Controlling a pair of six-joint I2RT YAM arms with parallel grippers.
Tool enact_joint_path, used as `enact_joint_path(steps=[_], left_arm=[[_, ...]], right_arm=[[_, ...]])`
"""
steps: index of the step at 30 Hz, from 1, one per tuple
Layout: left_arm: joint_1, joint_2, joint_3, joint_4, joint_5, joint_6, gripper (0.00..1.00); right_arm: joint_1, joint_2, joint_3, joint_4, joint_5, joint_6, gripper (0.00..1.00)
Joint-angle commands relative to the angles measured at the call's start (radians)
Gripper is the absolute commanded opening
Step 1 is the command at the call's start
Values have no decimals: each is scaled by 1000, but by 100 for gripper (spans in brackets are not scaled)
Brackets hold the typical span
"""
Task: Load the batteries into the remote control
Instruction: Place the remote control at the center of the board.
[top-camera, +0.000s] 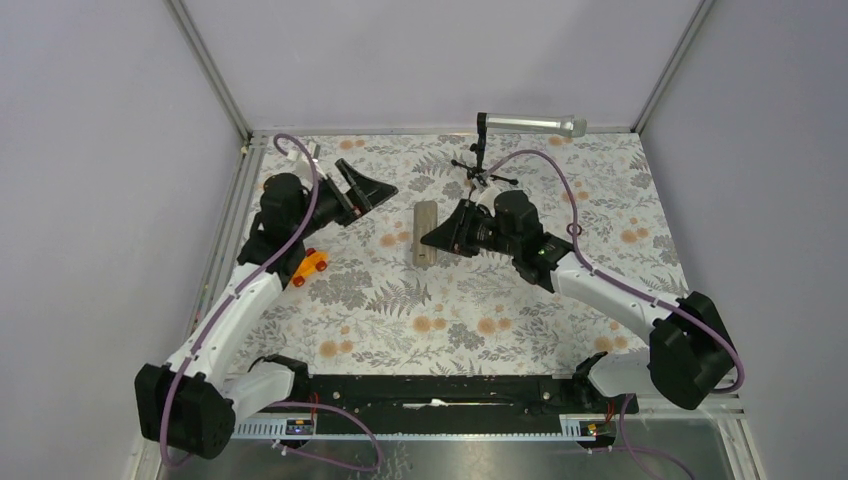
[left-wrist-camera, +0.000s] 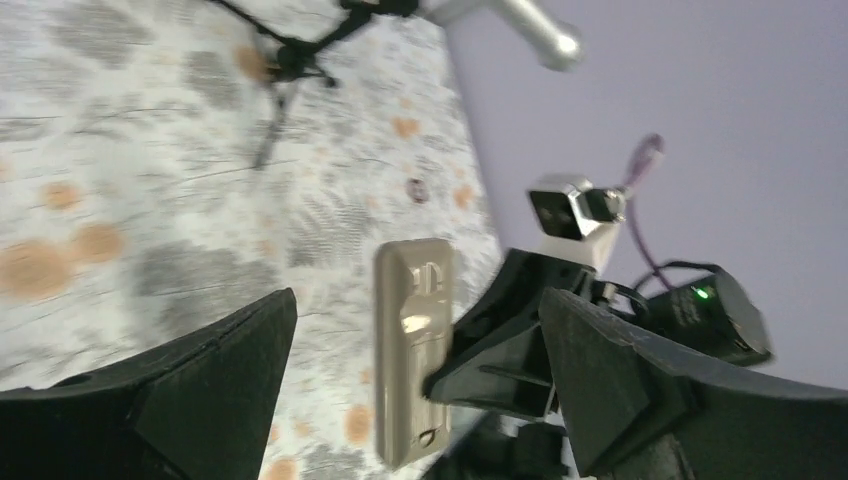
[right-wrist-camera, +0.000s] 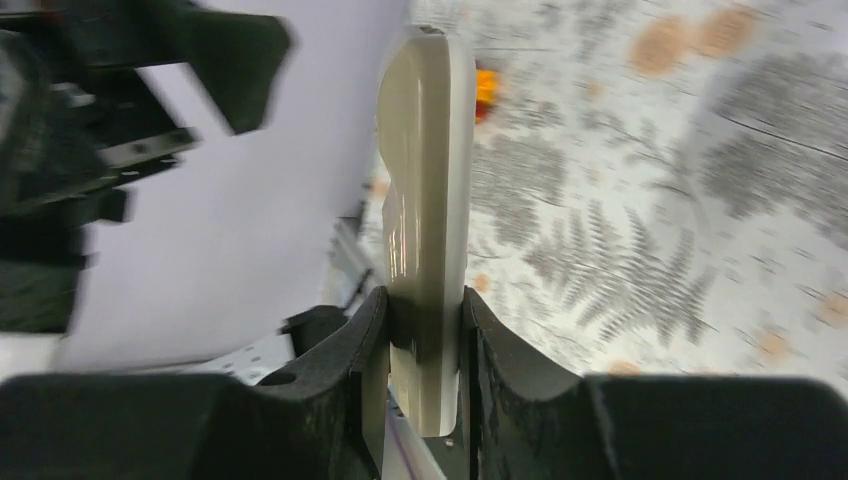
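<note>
The remote (top-camera: 425, 232) is at centre frame in the top view, tan recess showing, clamped edgewise in the right gripper (right-wrist-camera: 424, 335). The left gripper (top-camera: 372, 190) gapes wide just upper left of it. A toy car (top-camera: 311, 265) lies lower left and a microphone (top-camera: 530, 124) stands above.

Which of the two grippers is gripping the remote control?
The right gripper: its fingers are clamped on the sides of the remote control. The left gripper is wide open, empty and apart from it.

Floral table (top-camera: 450, 310): orange toy car (top-camera: 311, 265) left, black microphone stand (top-camera: 479, 165) rear.
</note>
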Motion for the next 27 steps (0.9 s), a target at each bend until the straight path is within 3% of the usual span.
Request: enact_joint_path(steps=[1,4,7,13,19,27], left_arm=[[47,-70,23,-256,-205,180,99],[52,-103,24,-305,-231,216,99],[52,-138,40,-367,-259,259,99],[52,-217,30,-447,-305,320,99],[52,-248,37,-507,-317,359,99],[52,-246,58,-578,-311,389,99]], right_arm=[[-13,2,-26,-235,155,-119,0],[-15,60,-5,-412,259,-219,0],[-15,110,46,-599,481,-320,0],[-14,174,138,-810,779,-405,0],[-15,327,255,-970,907,-405,0],[-13,569,436,-997,989,-448,15]])
